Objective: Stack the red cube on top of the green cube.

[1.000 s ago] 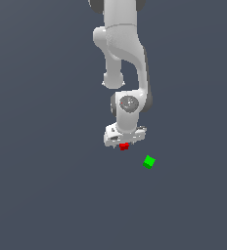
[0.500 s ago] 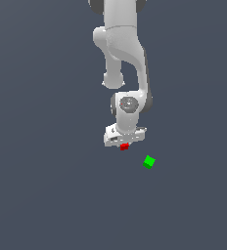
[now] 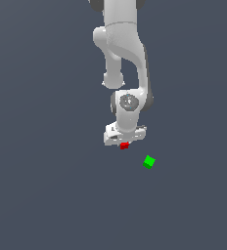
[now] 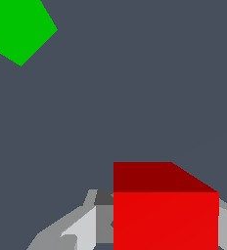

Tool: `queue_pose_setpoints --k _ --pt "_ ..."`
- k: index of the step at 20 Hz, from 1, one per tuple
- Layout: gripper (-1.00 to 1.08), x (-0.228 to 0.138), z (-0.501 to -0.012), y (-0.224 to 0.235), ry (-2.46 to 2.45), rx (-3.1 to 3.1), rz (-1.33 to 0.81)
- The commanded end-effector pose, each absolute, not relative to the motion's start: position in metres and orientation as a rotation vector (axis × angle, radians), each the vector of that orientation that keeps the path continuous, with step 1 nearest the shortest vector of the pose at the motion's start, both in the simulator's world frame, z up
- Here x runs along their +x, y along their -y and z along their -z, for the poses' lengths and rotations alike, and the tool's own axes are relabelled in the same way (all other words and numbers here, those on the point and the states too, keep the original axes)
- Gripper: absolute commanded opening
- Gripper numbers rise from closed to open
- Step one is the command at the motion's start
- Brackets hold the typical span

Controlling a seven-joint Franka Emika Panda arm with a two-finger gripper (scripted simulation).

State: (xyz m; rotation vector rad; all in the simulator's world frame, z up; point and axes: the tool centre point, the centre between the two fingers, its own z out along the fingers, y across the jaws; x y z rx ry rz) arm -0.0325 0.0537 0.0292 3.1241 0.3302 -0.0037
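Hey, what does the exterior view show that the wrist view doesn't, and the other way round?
Only the exterior view shows the whole white arm reaching down, and the open floor between the two cubes. Only the wrist view shows the gripper up close, with a grey finger beside the red cube, and that cube's darker side face. Both show the red cube at the gripper and the green cube lying apart from it, on the floor.

You've got a plain dark grey floor. The green cube sits on it, at 4 o'clock from center.
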Motion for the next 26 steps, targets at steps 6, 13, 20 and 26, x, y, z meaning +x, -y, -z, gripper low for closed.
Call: queue_pose_setpoints --k 6,13,20,26 --pt "-1.00 -0.033 -0.072 -0.054 -0.330 3.124 0.001" --pt "-1.00 -0.032 -0.111 -0.054 -0.331 3.124 0.000" --pt "-1.00 -0.032 -0.118 -0.054 -0.331 3.124 -0.002" --pt "-1.00 -0.024 -0.114 -0.063 -0.331 3.124 -0.002"
